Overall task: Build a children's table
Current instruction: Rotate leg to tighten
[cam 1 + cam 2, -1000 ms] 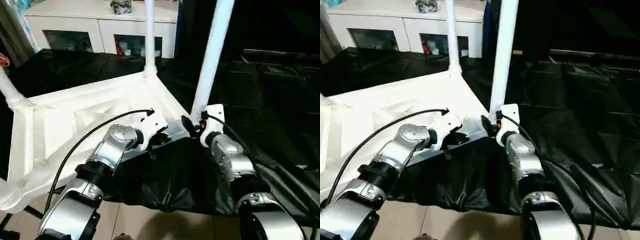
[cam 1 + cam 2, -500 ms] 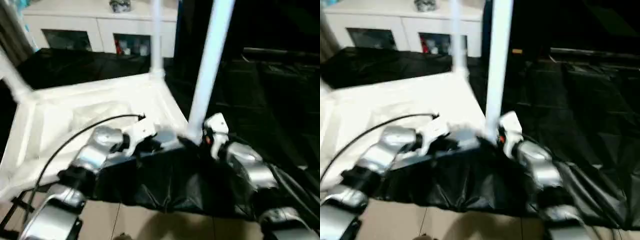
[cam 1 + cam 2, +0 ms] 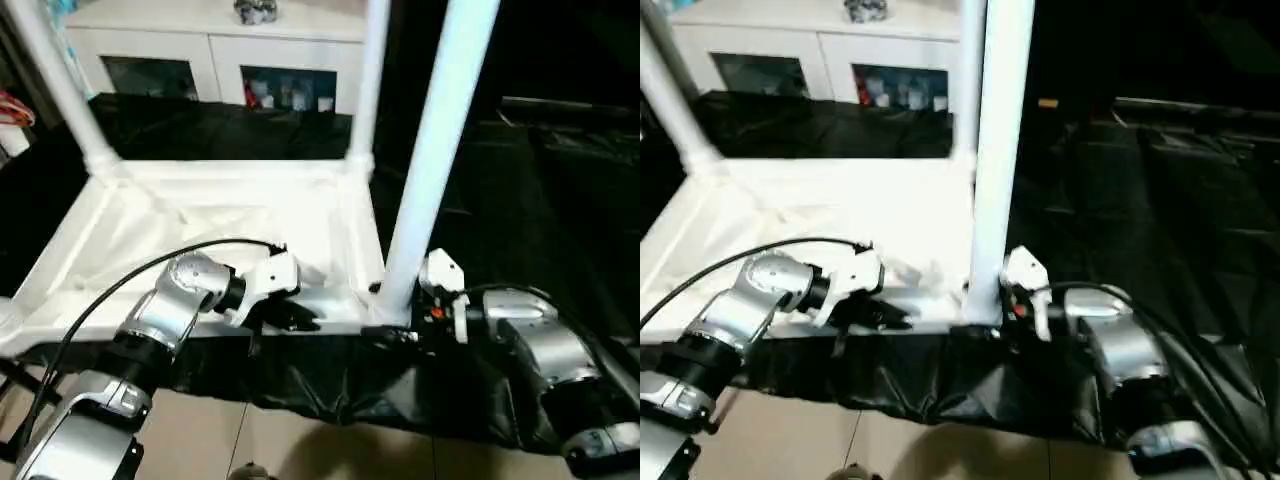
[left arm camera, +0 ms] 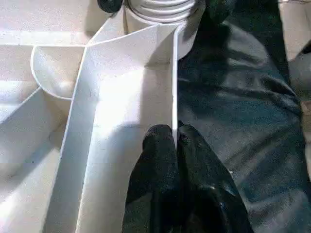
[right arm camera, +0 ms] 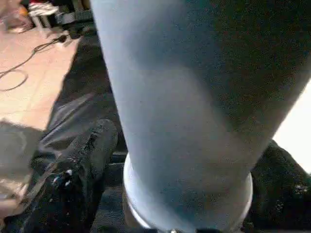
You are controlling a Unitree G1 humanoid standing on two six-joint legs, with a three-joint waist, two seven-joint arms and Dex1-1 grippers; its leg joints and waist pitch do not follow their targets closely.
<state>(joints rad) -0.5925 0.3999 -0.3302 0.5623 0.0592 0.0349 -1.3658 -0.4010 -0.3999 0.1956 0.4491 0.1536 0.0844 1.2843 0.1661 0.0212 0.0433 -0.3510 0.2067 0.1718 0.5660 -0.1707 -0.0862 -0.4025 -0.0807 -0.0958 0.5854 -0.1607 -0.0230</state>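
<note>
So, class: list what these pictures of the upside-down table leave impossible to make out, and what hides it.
- Tops of the three standing legs: cut off by the head views' upper edge, e.g. the near leg.
- Near-left corner of the table: cut off by the picture's left edge.
- Right end effector: its fingers merge with the black sheet.
- Cabinet contents: too small behind the glass.

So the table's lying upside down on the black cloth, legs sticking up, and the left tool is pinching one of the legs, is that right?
Not quite. The left tool is shut on the table's rim, not on a leg; the left wrist view shows its fingers pinching the thin wall. The rest holds: the table is upside down on the black cloth, legs pointing up.
</note>
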